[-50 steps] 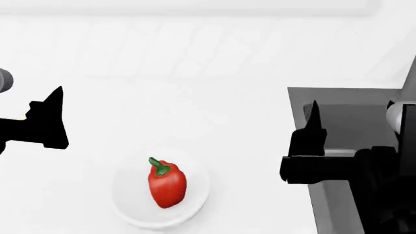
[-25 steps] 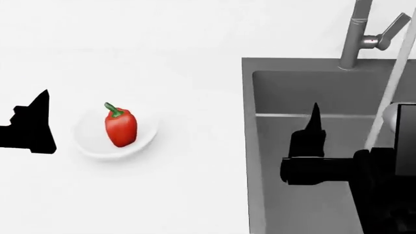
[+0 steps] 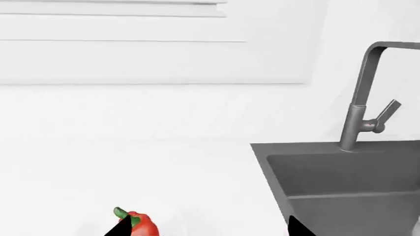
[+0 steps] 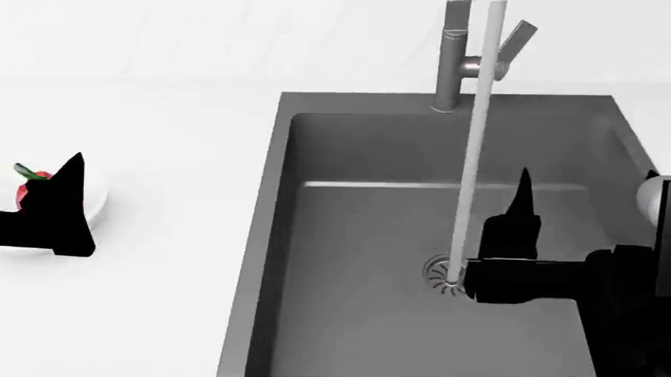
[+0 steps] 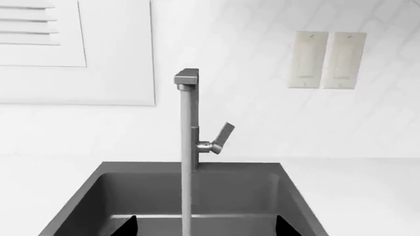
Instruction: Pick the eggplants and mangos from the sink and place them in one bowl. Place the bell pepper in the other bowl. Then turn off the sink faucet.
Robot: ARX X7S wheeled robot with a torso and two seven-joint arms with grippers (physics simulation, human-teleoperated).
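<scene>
In the left wrist view, the sink faucet point(image 3: 359, 114) rises from the back rim of the dark-grey sink point(image 3: 341, 184), its angled lever handle point(image 3: 386, 114) sticking out to one side, while the white table point(image 3: 125, 177) runs up to the sink's edge. At the lower edge the red bell pepper point(image 3: 139, 224) shows with its green stem, lying in a white bowl point(image 3: 172, 222) whose outline barely stands out from the table; the two dark tips of the left gripper point(image 3: 206, 228) stand well apart with nothing between them, so its jaws are spread and empty. In the head view, the sink point(image 4: 346, 259) fills the middle, its round slotted drain point(image 4: 441, 273) just beside the spot where a pale thin stream of water point(image 4: 474, 149) lands. The faucet point(image 4: 453, 55) stands at the back rim. The left gripper point(image 4: 58, 208) hangs over the table in front of the bowl point(image 4: 97, 196), with only a sliver of the pepper point(image 4: 31, 174) visible. The right gripper point(image 4: 514, 236) hovers over the basin near the drain; this view does not show how its jaws stand. In the right wrist view, the faucet point(image 5: 189, 118) faces the camera above the sink point(image 5: 131, 196), its handle point(image 5: 222, 138) tilted up, two wall switch plates point(image 5: 326, 60) beyond. The right gripper point(image 5: 203, 227) shows two dark tips set wide apart, empty.
</scene>
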